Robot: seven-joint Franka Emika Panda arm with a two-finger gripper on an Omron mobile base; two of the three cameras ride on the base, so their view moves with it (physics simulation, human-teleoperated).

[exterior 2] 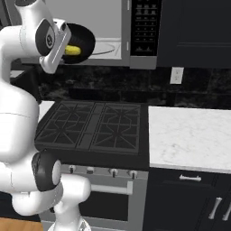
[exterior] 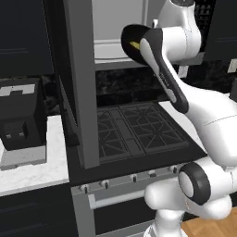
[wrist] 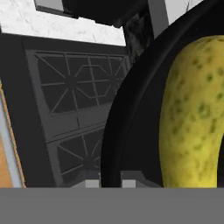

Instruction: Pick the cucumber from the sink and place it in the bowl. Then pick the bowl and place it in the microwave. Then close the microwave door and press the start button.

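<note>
- Rising from the base low in both base views, the white arm [exterior: 210,120] bends up over the stove and reaches toward the microwave above it.
- Below the arm, the oven front shows a row of knobs [exterior 2: 113,172] and a silver bar handle [exterior 2: 110,188].
- Just past the knobs lies the black gas cooktop [exterior 2: 92,126] with its dark grates; in the hand view the same grates sit at about 9 o'clock of the bowl.
- At 3 o'clock of the cooktop in the right base view is a white marble counter [exterior 2: 189,135]; at 9 o'clock in the left base view, another counter carries a dark boxy appliance [exterior: 21,115].
- The microwave door [exterior: 83,83] stands swung open, edge-on at the left of the stove in the left base view.
- The gripper [wrist: 109,183] is nearly closed, pinching the rim of the bowl [exterior 2: 83,43], which it holds up, tilted, at the mouth of the microwave [exterior 2: 108,27].
- The cucumber [exterior 2: 72,49] lies inside the bowl, yellow-green and speckled; it sits at 3 o'clock in the hand view.
- Farthest back are the microwave's pale cavity, its keypad strip [exterior 2: 144,25] at 3 o'clock, and a wall outlet [exterior 2: 177,75] on the dark backsplash.
</note>
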